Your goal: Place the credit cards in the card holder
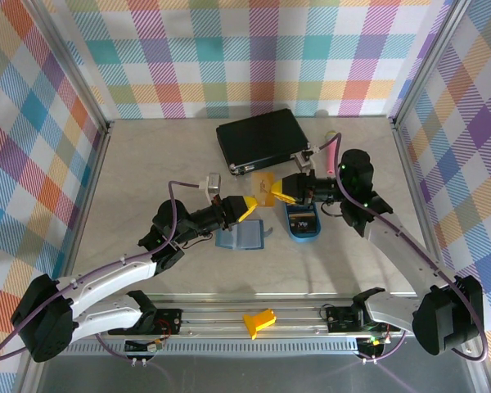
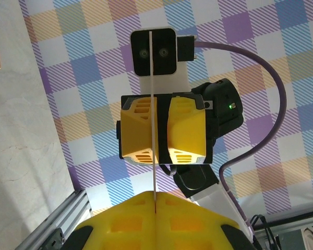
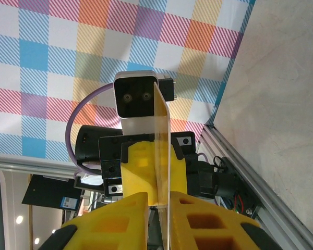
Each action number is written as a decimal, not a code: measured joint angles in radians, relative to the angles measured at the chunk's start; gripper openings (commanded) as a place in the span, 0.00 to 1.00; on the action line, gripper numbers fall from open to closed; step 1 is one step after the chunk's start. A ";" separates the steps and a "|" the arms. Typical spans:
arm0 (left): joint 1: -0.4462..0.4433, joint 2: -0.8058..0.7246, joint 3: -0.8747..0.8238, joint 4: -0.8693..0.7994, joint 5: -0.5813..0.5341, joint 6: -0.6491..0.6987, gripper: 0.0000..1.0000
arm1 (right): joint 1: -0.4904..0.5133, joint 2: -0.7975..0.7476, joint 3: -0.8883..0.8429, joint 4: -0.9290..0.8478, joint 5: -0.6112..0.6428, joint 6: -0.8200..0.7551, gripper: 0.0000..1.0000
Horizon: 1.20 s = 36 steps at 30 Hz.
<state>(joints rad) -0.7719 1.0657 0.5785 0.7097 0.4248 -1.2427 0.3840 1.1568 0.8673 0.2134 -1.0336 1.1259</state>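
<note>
Card holder: teal-blue, lying flat on the desk at 6 o'clock of the raised card. It is free of both arms and seemingly opened, with its pockets up to receive cards.

Left end effector: clenched on the credit card. Its own wrist view shows the card edge-on, as a thin pale line pinched between the yellow fingers. It is held above the desk, probably to present the free end to the other arm.

Credit card: orange-yellow, airborne between the two end effectors, at 12 o'clock of the card holder. It is held flat, not on edge. That suits a hand-over or a re-grip, since a thin card is hard to lift cleanly by one edge and harder to aim into a pocket.

Right end effector: at 3 o'clock of the card, facing the left one. Its jaws stand narrowly on either face of the card. Whether they already bite it, I cannot tell.

Blue oval tray: at 3 o'clock of the card holder, just beside it. It carries what look like the remaining credit cards. Judged the supply point, placed near so that each transfer is short.

Black case: at 12 o'clock, well back on the desk, shut. It appears to play no part in the task.

Status, judged: no card is in the holder yet.
</note>
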 measured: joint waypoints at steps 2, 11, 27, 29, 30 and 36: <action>0.000 0.001 0.000 0.000 0.000 0.000 0.00 | 0.003 0.007 -0.004 0.012 0.000 0.010 0.18; 0.000 0.006 0.000 -0.001 -0.016 -0.003 0.22 | 0.006 0.026 -0.005 0.031 0.002 0.014 0.00; 0.323 -0.174 -0.118 -0.292 0.118 0.077 0.65 | 0.056 0.061 -0.016 -0.232 0.249 -0.287 0.00; 0.379 -0.167 -0.146 -0.338 0.161 0.116 0.66 | 0.111 0.088 -0.024 -0.252 0.328 -0.333 0.00; 0.397 -0.160 -0.154 -0.355 0.179 0.135 0.67 | 0.135 0.103 -0.024 -0.258 0.360 -0.351 0.00; 0.463 -0.069 -0.166 -0.409 0.280 0.258 0.70 | 0.222 0.222 -0.049 -0.211 0.488 -0.370 0.00</action>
<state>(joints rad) -0.3088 0.9962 0.4129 0.3004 0.7048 -0.9844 0.6064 1.3792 0.8185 0.0021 -0.5457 0.7559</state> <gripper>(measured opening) 0.703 0.054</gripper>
